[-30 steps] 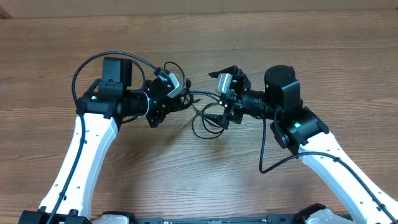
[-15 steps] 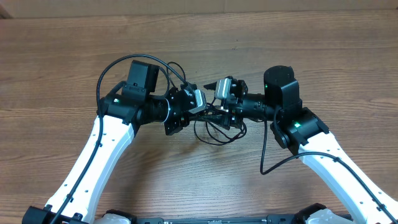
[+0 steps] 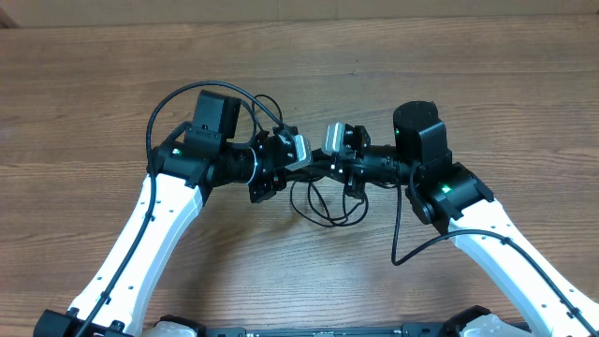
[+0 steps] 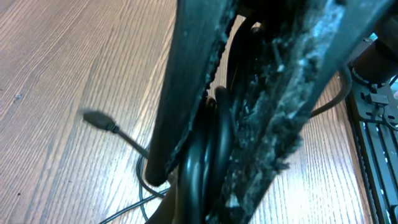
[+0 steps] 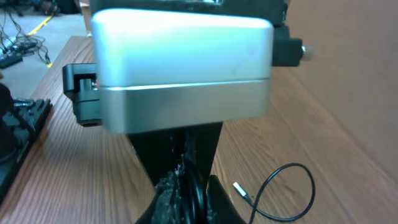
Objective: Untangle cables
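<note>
The cables (image 3: 326, 195) are thin black cords bunched between my two grippers near the table's middle, with loops drooping toward me. From the left, my left gripper (image 3: 304, 167) is shut on the bundle. In the left wrist view the black cords (image 4: 208, 162) sit squeezed between its fingers (image 4: 186, 93), and a plug end (image 4: 96, 118) hangs above the wood. My right gripper (image 3: 328, 168) meets the bundle from the right and is shut on a cord (image 5: 194, 186). A loose loop (image 5: 292, 193) with a silver plug (image 5: 239, 188) lies beside it.
The wooden table (image 3: 524, 84) stretches around both arms. Thick black arm wires (image 3: 164, 108) (image 3: 398, 234) arch over the left arm and hang beside the right arm. A dark rail runs along the table's front edge (image 3: 318, 329).
My right gripper went from open to shut on the cables. The left arm swung right, bringing its gripper close to the right one, and the cable loops gathered between them.
</note>
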### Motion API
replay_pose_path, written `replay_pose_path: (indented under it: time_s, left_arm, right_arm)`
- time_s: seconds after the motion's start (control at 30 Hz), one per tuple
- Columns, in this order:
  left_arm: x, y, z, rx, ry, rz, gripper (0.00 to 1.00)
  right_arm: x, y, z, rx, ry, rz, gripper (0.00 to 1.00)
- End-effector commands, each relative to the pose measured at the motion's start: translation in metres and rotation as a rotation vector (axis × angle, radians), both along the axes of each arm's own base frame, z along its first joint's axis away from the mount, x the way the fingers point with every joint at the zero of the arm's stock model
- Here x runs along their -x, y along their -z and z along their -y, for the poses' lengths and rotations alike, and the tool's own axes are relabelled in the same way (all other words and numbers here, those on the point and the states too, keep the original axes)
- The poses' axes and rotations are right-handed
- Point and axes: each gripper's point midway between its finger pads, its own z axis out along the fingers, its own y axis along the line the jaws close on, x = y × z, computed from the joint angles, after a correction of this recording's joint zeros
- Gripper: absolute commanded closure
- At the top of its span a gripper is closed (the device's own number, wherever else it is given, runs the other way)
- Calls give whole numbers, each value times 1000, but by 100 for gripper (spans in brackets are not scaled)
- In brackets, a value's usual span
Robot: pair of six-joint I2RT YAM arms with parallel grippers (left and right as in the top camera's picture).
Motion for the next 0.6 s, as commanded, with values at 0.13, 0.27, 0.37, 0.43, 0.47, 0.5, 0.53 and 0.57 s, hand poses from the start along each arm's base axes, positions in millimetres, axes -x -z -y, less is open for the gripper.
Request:
replay_pose_path:
  time_s: [0.13,0.27,0.37,0.43,0.47,0.5,0.53,0.57]
  left_arm:
    - [-3,-19,0,24,15,73,96]
    - [-3,-18,0,21,7,62,95]
    - [-3,-17,0,25,-14,29,0]
    - [-1,-16,-1,22,-17,13,0]
    - [0,-15,-2,16,-20,7,1]
    - [0,-14,-3,9,-24,2,0]
    - [0,-12,-4,1,-36,-8,1]
    - [-2,-10,-5,-9,-63,-26,1]
  right_arm:
    - [-4,-2,5,12,28,-8,96]
    - [-5,-2,5,15,35,-7,96]
    - [-11,0,8,33,73,2,96]
    - [-16,2,10,45,100,7,96]
    - [-18,3,11,53,116,10,96]
    - [-21,4,13,57,132,8,96]
    - [-25,4,14,60,162,-3,96]
    - [-29,5,16,63,193,-14,96]
